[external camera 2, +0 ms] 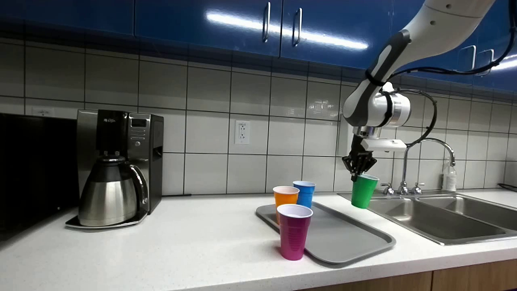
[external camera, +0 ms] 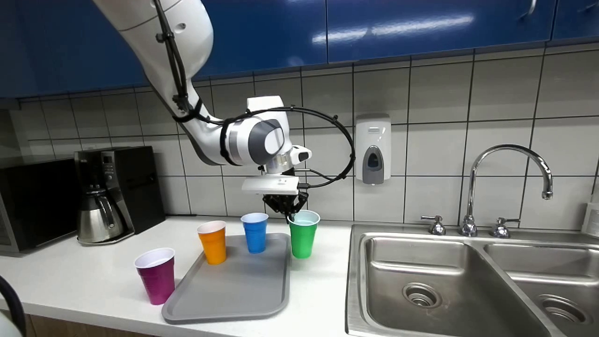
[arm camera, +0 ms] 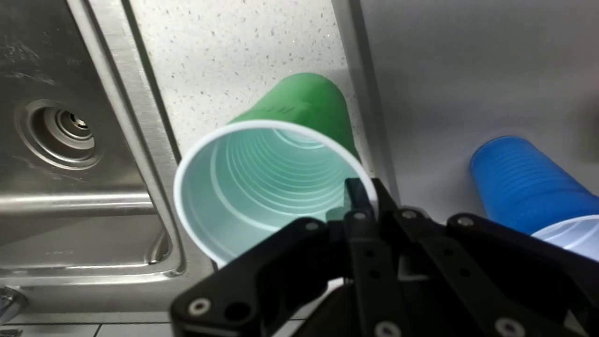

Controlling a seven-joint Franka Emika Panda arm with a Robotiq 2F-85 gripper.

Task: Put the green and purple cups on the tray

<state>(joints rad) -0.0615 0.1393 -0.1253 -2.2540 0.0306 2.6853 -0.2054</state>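
Gripper (arm camera: 371,196) was clenched on the rim of the green cup (external camera: 303,238); wrist view had one finger (arm camera: 354,193) inside the cup wall, one outside. Cup was over the strip of counter (external camera 2: 181,246) between the tray (external camera: 234,295) on its left and the sink (external camera: 354,281) on its right, off the tray. It leaned slightly, rim tipped right in an exterior view; couldn't tell whether the base cleared the counter.

Purple cup (external camera: 158,280) stood upright on the counter, near side, just beside the tray's left edge, also off the tray. Couldn't tell if touching. Orange cup (external camera: 214,245) and blue cup (external camera: 255,235) stood upright on the tray's far part, orange left, blue right and a bit farther back, the two apart.

Arm (external camera: 199,131) was bent over the cup from above, cable (external camera: 292,109) looped out beside the wrist.

Background: faucet (external camera: 471,199) stood at the sink's far edge, a handle (external camera: 436,228) on each side. White dispenser (external camera: 373,134) hung on the tile wall (external camera: 435,145), left of the faucet. Coffee maker (external camera 2: 139,149) with its steel carafe (external camera 2: 107,202) sat well left on the counter, black boxy appliance (external camera 2: 36,173) left of that. Blue cabinets (external camera: 262,37) ran overhead; outlet (external camera 2: 242,132) showed on the wall in an exterior view.
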